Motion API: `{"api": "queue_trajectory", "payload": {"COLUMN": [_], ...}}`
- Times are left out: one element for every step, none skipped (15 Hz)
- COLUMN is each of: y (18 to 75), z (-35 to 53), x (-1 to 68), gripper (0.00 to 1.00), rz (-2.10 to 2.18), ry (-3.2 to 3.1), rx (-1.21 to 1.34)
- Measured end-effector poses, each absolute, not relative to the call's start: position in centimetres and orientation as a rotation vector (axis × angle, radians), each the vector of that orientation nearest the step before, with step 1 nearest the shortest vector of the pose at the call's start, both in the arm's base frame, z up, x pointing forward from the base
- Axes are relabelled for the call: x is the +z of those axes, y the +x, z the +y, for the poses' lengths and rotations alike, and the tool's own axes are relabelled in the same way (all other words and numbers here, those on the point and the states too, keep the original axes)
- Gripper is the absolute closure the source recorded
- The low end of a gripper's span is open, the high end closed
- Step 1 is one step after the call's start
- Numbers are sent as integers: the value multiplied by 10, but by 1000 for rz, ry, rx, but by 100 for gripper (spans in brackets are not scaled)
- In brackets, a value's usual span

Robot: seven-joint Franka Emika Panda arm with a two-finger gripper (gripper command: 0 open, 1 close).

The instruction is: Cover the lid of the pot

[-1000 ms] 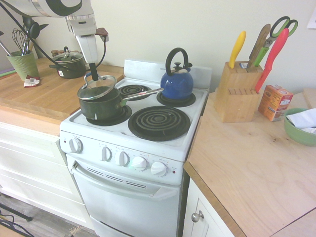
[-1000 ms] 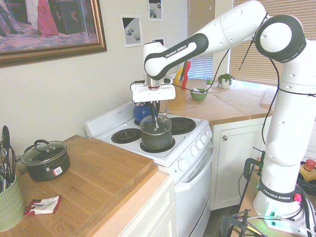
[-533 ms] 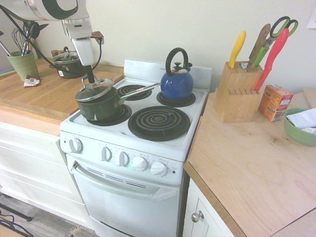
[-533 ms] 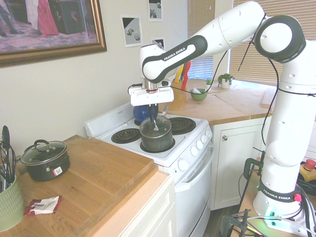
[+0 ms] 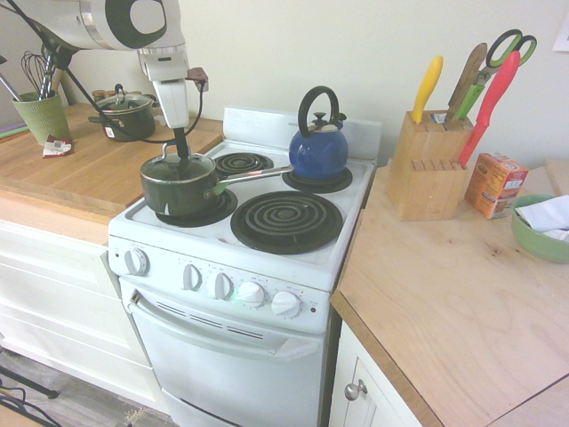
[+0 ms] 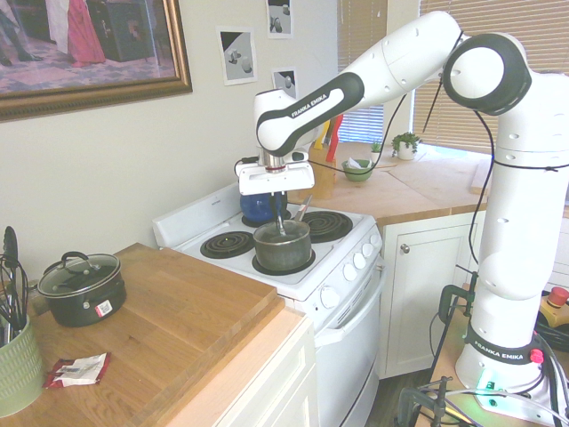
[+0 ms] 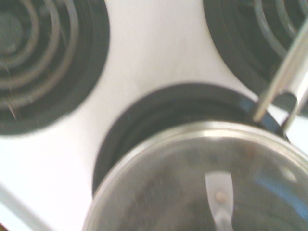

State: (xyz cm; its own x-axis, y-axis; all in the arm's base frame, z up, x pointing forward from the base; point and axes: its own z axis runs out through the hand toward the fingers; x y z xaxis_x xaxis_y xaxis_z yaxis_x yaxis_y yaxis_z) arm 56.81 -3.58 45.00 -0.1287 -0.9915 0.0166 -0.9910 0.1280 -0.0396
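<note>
Lid settled level on pot, claw seemingly pressed together, white stove, wooden counter

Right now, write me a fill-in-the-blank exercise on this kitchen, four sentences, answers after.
The lid lies on the ____ pot with the long silver handle.
The kettle on the stove is ____.
The gripper is above the lid, with its fingers ____.
Upright in the knife block, beside the knives, stands a pair of ____.
Missing words: green; blue; shut; scissors.
</note>
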Motion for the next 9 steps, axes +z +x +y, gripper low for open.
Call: {"api": "queue_trajectory", "payload": {"y": [571, 573, 575, 575, 575, 575, 576, 576, 577], "z": [-38, -40, -41, -41, -41, -41, -39, -38, -38], "x": [451, 451, 451, 451, 451, 451, 451, 450, 449], "gripper": [0, 0, 0, 0, 0, 0, 0, 0, 0], "rz": [2352, 2353, 2354, 2354, 2354, 2352, 2348, 2346, 2346], "ry": [-2060, -2057, -2055, -2055, -2056, -2057, -2060, -2063, -2064], "rx": [-66, -69, -70, -70, -70, -72, -73, -72, -73]}}
